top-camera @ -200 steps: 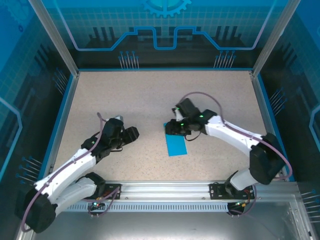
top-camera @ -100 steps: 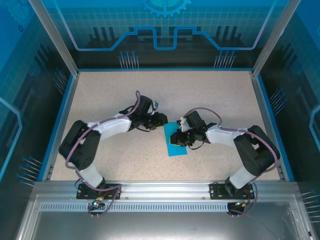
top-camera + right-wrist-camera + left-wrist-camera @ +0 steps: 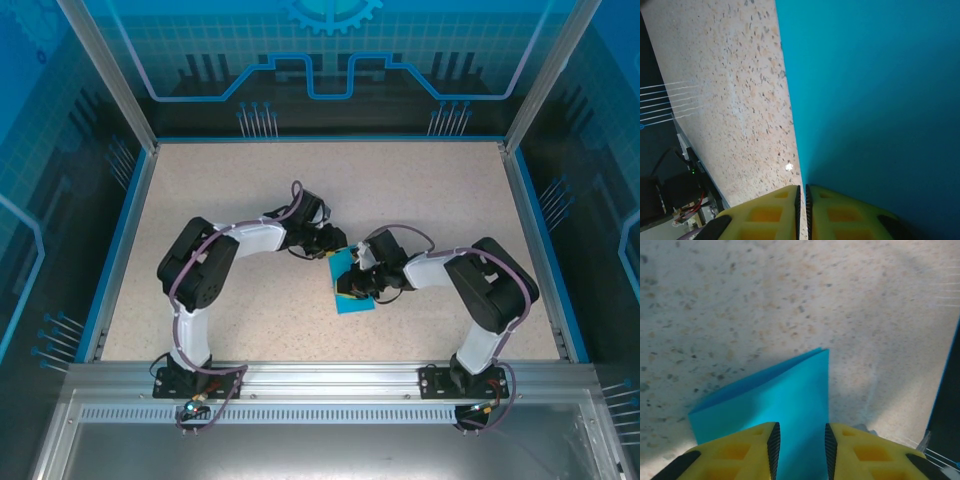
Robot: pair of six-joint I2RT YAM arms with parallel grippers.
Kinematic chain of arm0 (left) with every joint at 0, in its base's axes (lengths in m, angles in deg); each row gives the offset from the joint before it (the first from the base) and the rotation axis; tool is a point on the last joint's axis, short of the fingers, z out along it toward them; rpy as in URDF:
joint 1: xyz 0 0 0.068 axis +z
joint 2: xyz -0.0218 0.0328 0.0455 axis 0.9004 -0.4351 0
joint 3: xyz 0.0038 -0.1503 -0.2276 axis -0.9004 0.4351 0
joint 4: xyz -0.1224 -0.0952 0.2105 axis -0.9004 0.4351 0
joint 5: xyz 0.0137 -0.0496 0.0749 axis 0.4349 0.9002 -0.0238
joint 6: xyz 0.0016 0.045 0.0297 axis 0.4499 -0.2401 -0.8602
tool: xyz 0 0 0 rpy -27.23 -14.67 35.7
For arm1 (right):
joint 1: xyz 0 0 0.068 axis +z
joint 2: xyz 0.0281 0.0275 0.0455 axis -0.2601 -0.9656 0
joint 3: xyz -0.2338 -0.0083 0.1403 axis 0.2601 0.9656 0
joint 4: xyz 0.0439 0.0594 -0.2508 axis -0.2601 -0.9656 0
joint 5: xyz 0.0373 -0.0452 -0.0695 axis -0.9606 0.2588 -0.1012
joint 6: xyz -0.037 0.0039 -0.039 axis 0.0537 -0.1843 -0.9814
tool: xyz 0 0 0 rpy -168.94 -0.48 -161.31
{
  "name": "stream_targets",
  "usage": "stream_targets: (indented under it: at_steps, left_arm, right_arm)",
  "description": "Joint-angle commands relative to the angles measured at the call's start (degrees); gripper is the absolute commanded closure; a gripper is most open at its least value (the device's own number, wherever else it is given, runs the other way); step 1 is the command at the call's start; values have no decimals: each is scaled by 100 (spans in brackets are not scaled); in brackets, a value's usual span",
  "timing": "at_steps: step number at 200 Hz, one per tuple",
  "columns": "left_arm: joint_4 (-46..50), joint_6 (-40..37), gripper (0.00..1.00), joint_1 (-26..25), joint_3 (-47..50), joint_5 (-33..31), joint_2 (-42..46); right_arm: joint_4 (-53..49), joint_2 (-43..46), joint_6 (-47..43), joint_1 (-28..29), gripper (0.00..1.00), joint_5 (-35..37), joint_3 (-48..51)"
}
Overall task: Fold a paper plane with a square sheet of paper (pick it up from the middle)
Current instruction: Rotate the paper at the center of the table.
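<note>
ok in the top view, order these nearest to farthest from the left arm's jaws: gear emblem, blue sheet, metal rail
1. blue sheet: right at them, mid-table.
2. metal rail: along the near edge, where the arms are bolted.
3. gear emblem: high on the back wall, beyond the table.

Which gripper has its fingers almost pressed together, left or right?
The right gripper: its fingers nearly meet at the edge of the blue paper, while the left gripper has a clear gap with paper showing through.
</note>
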State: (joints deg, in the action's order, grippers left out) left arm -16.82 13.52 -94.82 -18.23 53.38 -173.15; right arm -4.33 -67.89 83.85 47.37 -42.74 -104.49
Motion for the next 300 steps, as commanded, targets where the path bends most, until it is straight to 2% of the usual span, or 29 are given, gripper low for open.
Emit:
stream_targets:
  at_steps: [1, 43, 67, 94, 110, 135, 167, 194, 248, 300]
  left_arm:
    - [144, -217, 67, 31, -73, -86, -170]
    - [201, -400, 68, 123, -65, -239, -287]
    - [200, -556, 68, 187, -56, -221, -272]
    - [192, -732, 67, 223, -100, -82, -253]
    - [104, -760, 66, 216, -71, 77, -156]
    - [206, -823, 61, 215, -95, 153, 176]
    - [595, -964, 57, 133, -113, 98, 715]
    - [1013, -948, 56, -3, -7, -78, 939]
    - [1075, -599, 63, -319, 280, -351, 820]
    - [612, -345, 60, -471, 530, -302, 1002]
  right_arm:
    - [374, -206, 369, 146, 87, 66, 172]
    - [1158, -295, 1266, 456, 88, 653, 489]
    - [1238, -147, 1535, 541, 88, 997, 606]
    - [1238, 169, 1488, 550, 85, 863, 576]
    - [692, 576, 1169, 527, 83, 906, 398]
    - [-1015, 1288, 573, 286, 76, 1537, 109]
    - [-1796, 1752, 136, -325, 70, 1552, 229]
    - [-2049, 1934, -100, -518, 67, 1419, 275]
    - [-2209, 1930, -375, -505, 63, 1247, 243]
    - [-2492, 1957, -247, -396, 60, 1745, 86]
